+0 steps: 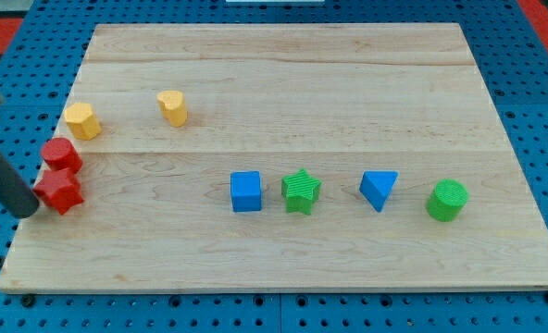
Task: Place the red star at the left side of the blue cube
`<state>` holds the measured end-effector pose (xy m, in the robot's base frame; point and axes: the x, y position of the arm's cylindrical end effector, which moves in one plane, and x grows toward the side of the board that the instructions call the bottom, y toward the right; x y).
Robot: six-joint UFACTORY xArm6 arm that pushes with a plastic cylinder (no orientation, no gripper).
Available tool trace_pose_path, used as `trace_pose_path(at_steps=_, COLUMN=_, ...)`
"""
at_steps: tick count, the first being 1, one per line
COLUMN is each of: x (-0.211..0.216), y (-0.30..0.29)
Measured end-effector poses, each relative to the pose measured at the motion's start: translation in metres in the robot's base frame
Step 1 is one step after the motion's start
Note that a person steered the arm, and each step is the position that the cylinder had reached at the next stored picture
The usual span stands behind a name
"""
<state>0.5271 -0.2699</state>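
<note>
The red star (59, 192) lies near the board's left edge, just below a red cylinder (61, 154) that it touches. The blue cube (246, 191) sits near the middle of the board, well to the right of the star. My tip (26, 211) is at the end of the dark rod coming in from the view's left, right against the star's left side.
A yellow block (82, 121) and a second yellow block (172, 107) lie at the upper left. A green star (301, 191) sits just right of the blue cube, then a blue triangular block (379, 190) and a green cylinder (447, 200). The wooden board (283, 268) lies on a blue pegboard.
</note>
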Motion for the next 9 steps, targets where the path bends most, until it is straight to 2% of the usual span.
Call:
trace_pose_path(at_steps=1, x=0.000, y=0.060)
trace_pose_path(at_steps=2, x=0.012, y=0.045)
trace_pose_path(at_steps=3, x=0.010, y=-0.032)
trace_pose_path(at_steps=4, x=-0.024, y=-0.034)
trace_pose_path(at_steps=5, x=-0.035, y=0.007)
trace_pose_path(at_steps=6, x=-0.016, y=0.063)
trace_pose_path(at_steps=7, x=-0.002, y=0.080)
trace_pose_path(at_steps=8, x=-0.021, y=0.045)
trace_pose_path(at_steps=9, x=-0.048, y=0.058)
